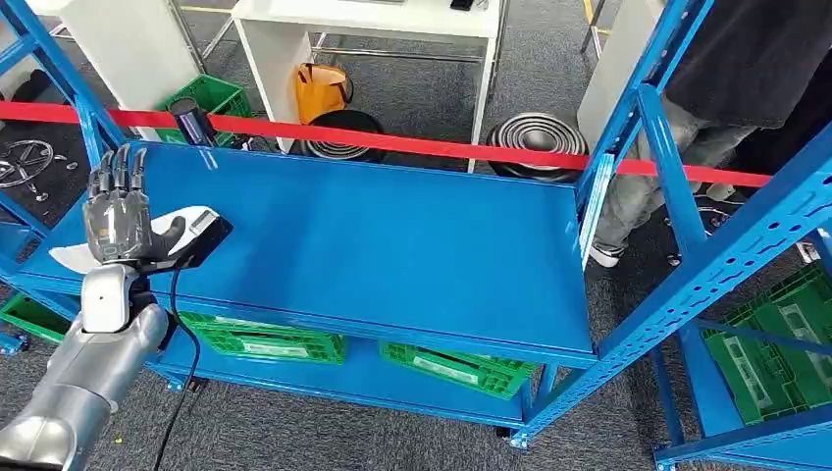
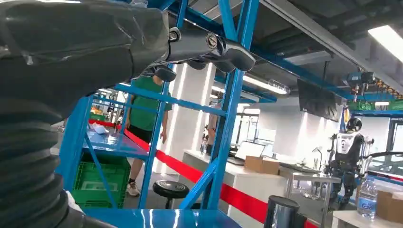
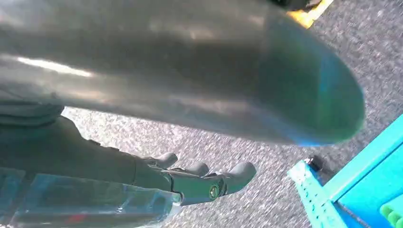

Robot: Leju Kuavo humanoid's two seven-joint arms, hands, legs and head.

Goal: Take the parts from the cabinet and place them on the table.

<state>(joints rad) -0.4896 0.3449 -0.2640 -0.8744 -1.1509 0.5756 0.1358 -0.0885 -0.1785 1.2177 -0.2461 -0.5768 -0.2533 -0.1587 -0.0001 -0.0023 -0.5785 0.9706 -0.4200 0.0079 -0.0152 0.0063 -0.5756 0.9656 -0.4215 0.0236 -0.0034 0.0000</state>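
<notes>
Fingers of the left hand (image 1: 116, 218) are spreading empty above the blue shelf (image 1: 392, 245); the right hand (image 3: 199, 180) is hanging loose, holding nothing; reaching should be staying clear of the uprights.

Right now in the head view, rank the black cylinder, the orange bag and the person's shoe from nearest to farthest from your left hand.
1. Black cylinder, just beyond the left hand.
2. Orange bag, under the white table.
3. Shoe, far right.

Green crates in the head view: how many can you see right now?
5. One behind the shelf, two under the blue shelf, one at far left, one at right. Others may be hidden.
</notes>
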